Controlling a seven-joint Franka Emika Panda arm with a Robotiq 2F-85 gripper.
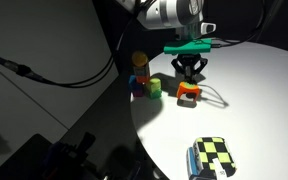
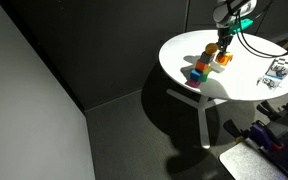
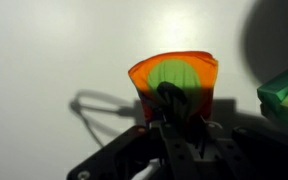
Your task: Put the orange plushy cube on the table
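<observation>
The orange plushy cube (image 1: 189,92) is seen against the white round table (image 1: 254,115), held in my gripper (image 1: 191,78). In the wrist view the cube (image 3: 149,80) shows its green face, and its sides look pinched in. My gripper's dark fingers (image 3: 170,103) sit together over the middle of the cube and appear shut on its top. In an exterior view the cube (image 2: 224,59) is near the far side of the table (image 2: 234,88), held in the gripper (image 2: 224,47). I cannot tell whether the cube touches the tabletop.
A small stack of coloured blocks (image 1: 140,72) and a plain green block (image 1: 155,89) stand just beside the cube; the green block shows at the wrist view's edge (image 3: 286,92). A yellow-and-black checkered cube (image 1: 212,157) lies near the table's edge.
</observation>
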